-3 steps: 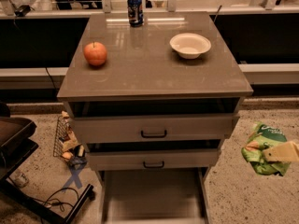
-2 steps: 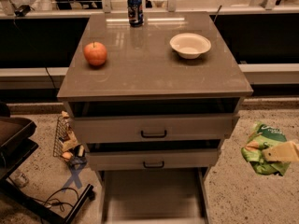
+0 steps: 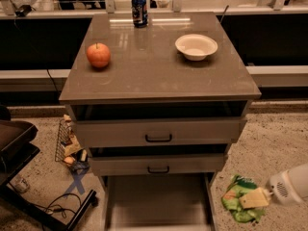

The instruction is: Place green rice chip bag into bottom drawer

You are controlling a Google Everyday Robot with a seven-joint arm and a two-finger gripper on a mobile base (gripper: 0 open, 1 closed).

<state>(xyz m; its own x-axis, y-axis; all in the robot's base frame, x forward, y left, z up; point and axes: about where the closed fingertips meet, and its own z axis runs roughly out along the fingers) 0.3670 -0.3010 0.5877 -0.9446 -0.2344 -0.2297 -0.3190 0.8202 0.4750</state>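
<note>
The green rice chip bag (image 3: 237,201) is a crumpled light-green foil bag, seen low on the right over the speckled floor. My gripper (image 3: 252,199) reaches in from the right edge on a white arm and is shut on the bag; a tan finger lies across its right side. The bottom drawer (image 3: 159,201) of the grey-brown cabinet is pulled out, a wide shallow tray with a plain grey floor. It lies just left of the bag. The bag is outside the drawer, beyond its right side.
The cabinet top (image 3: 159,76) carries a red apple (image 3: 98,55), a white bowl (image 3: 196,46) and a blue soda can (image 3: 139,10). Two upper drawers with black handles (image 3: 158,138) stand slightly ajar. A wire basket (image 3: 67,146) and a dark chair base (image 3: 19,148) are on the left floor.
My gripper has carried the bag down and to the left, closer to the open bottom drawer. The cabinet and the things on top have not moved.
</note>
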